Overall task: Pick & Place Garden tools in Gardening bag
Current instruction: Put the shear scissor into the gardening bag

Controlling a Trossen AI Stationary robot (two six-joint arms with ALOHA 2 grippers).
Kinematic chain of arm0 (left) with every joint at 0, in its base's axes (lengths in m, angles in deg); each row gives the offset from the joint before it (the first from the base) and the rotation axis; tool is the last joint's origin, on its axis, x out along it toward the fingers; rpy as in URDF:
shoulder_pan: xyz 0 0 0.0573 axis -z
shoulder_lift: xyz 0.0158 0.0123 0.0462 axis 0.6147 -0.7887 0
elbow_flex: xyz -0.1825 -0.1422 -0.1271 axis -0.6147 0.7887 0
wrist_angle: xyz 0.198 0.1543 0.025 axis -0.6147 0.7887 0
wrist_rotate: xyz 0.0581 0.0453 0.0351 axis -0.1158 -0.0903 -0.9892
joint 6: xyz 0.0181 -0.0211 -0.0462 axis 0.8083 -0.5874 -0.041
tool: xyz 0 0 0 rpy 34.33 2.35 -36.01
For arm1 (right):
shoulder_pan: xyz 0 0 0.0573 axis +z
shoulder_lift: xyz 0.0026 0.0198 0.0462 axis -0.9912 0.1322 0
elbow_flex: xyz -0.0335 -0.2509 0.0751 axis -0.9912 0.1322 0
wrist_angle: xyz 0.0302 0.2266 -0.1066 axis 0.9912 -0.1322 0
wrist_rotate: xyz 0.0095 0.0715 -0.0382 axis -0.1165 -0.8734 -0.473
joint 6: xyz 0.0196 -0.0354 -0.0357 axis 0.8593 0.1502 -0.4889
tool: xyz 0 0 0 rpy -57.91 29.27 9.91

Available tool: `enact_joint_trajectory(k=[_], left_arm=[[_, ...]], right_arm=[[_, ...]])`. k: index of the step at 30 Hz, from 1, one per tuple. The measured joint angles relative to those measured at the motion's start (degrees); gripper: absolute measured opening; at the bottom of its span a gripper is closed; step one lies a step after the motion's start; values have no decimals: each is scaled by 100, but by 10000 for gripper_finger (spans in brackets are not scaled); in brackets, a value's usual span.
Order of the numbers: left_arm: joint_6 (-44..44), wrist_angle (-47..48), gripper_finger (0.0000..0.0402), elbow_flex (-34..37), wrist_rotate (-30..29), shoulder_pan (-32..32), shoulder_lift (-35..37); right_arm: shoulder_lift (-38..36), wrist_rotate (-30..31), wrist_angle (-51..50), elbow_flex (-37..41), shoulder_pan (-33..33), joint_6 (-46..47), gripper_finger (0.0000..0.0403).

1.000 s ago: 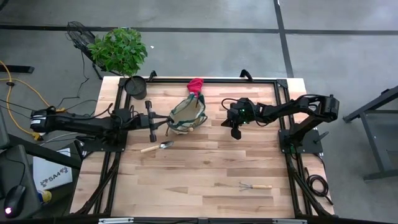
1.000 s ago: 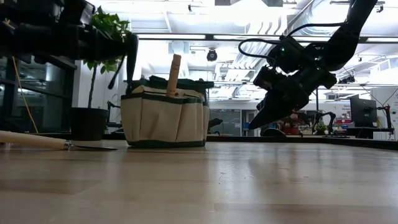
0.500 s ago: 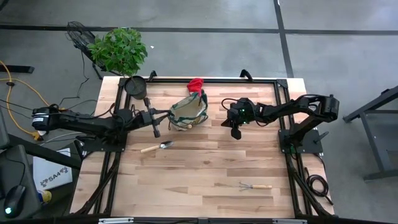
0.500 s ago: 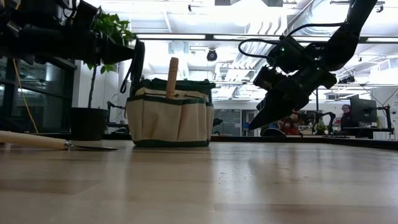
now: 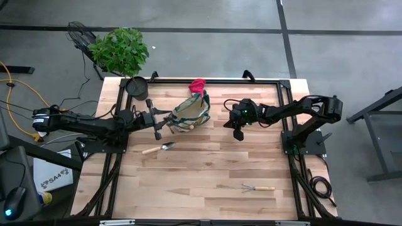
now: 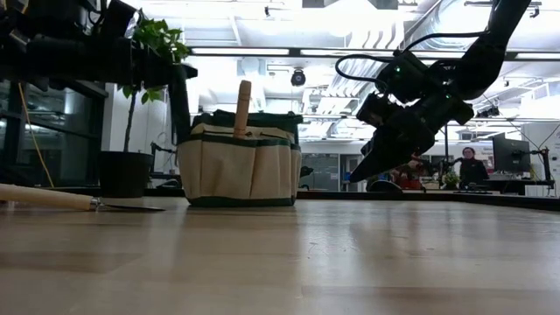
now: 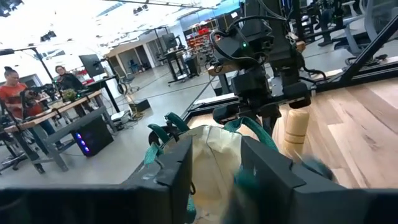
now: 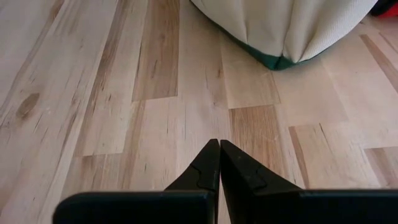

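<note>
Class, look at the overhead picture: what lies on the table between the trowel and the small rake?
Nothing. In the high view, only bare wooden table lies between the trowel and the rake.

Your rig sits in a big open robotics lab.
Behind your wooden table (image 5: 207,169) you see rows of workbenches (image 7: 74,102), monitors (image 6: 508,156), seated people (image 7: 13,99), bright ceiling lights (image 6: 289,54) and a bare concrete floor (image 5: 207,53).

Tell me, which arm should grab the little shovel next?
Probably the left. Its gripper hangs by the gardening bag, just above the trowel. The right gripper waits beyond the bag, farther away.
</note>
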Motion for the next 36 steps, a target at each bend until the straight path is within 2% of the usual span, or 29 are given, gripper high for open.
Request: enact_joint_trajectory(k=[5, 9, 15, 23, 32, 36], left_arm=[[15, -145, 142, -2, -48, 0, 0], [20, -310, 144, -2, -446, 0, 0], [22, -314, 145, -2, -476, 0, 0], [-127, -661, 145, -2, -1279, 0, 2], [-275, -710, 145, -2, -1188, 0, 2], [-276, -699, 128, -2, -1109, 0, 0]], right_arm=[[0, 0, 0, 0, 0, -2, 3], [0, 0, 0, 0, 0, -2, 3], [0, 0, 0, 0, 0, -4, 3], [0, 0, 0, 0, 1, -4, 3], [0, 0, 0, 0, 1, -4, 3], [0, 0, 0, 0, 1, -4, 3]])
